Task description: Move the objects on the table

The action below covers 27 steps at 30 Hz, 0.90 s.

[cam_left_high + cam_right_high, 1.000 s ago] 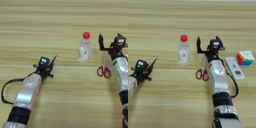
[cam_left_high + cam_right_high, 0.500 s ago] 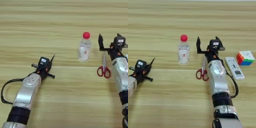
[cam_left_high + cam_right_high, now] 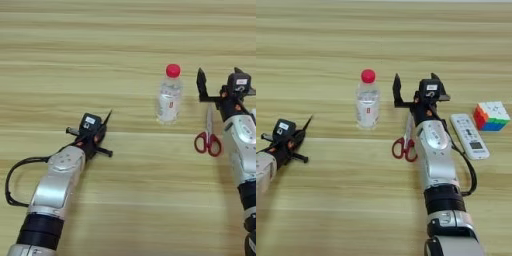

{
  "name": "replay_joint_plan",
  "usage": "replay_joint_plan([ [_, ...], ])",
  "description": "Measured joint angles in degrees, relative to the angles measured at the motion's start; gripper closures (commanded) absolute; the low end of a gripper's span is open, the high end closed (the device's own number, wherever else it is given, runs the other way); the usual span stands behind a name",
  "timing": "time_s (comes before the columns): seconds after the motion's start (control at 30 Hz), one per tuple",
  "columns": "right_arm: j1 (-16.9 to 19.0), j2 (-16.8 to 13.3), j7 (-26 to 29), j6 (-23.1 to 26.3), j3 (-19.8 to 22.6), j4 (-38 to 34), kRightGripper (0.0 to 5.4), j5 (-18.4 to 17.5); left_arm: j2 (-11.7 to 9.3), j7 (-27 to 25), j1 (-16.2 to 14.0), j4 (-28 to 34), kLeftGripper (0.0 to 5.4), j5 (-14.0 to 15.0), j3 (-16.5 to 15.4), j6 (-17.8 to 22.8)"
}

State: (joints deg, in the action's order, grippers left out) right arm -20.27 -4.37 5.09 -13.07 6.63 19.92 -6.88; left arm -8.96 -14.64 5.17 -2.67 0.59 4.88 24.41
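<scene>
Bottle (image 3: 367, 102) stands upright, looks light and tippy; I would grip its middle with my right gripper (image 3: 413, 90), fingers spread, beside the scissors (image 3: 406, 140); left gripper (image 3: 100, 131) shut, moving

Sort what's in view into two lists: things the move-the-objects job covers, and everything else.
Job items:
- clear plastic bottle with red cap, upright
- red-handled scissors, beside the right arm
- white oblong remote
- multicoloured puzzle cube

Everything else:
- light wooden table
- left gripper, apart from all items
- right gripper, open, above the scissors' blades
</scene>
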Motion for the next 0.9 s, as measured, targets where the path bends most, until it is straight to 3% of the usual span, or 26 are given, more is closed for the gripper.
replay_joint_plan([
  [0.33, 0.0, 0.0, 0.0, 0.0, 0.0, 0.3, 0.0, 0.0, 3.1, 0.0, -0.8, 3.8, 5.17, 0.0, 3.4, 3.9],
  [0.9, 0.0, 0.0, 0.0, 0.0, 0.0, 0.4, 0.0, 0.0, 6.6, 0.9, 1.4, 1.8, 5.17, -0.2, 7.2, 4.6],
])
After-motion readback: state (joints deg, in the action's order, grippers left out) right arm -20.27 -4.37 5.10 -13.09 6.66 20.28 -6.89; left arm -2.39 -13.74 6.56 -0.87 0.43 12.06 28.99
